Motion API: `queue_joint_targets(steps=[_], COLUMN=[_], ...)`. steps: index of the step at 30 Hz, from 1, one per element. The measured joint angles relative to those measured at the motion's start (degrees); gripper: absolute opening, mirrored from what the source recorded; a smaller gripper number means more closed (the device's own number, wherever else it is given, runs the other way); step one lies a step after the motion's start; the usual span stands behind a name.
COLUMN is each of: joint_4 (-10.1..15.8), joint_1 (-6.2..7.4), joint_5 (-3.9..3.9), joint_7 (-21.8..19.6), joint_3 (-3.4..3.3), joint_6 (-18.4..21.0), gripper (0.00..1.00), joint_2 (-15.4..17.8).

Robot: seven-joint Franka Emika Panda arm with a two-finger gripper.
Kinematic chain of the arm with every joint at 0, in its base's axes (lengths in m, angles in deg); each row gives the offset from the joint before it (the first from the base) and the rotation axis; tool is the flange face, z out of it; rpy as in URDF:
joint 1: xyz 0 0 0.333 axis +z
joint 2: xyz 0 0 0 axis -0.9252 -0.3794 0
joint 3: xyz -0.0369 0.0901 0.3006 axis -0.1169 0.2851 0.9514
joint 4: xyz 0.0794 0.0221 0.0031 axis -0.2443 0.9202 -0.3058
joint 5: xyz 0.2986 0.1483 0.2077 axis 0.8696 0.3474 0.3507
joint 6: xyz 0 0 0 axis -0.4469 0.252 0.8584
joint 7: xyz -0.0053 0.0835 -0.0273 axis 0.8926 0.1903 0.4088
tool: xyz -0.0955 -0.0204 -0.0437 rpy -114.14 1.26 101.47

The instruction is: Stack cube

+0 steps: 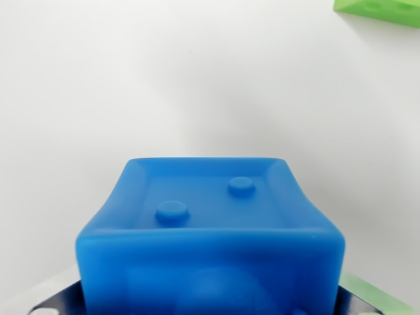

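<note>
A blue cube (210,230) with two round studs on its far face fills the lower middle of the wrist view, close to the camera. My gripper (210,305) is shut on it. Dark metal fingers (56,302) show at the bottom left and bottom right corners, pressed against the cube's sides, which bow inward. The cube appears lifted above the white table (197,79). A green cube (380,10) lies on the table at the top right corner, cut off by the frame edge and well apart from the blue one.
A pale green strip (377,293) shows beside the finger at the wrist view's right; I cannot tell what it is. White table surface spreads across the rest of the picture.
</note>
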Motion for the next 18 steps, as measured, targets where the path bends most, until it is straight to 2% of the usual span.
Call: queue_joint_targets(steps=[10, 18], joint_4=[-0.1, -2.7], joint_1=[0.0, 0.0], joint_5=[0.12, 0.15], joint_7=[0.1, -0.4], joint_3=[0.0, -0.03], joint_6=[4.7, 5.8], gripper=[0.0, 0.0], joint_2=[4.9, 3.1])
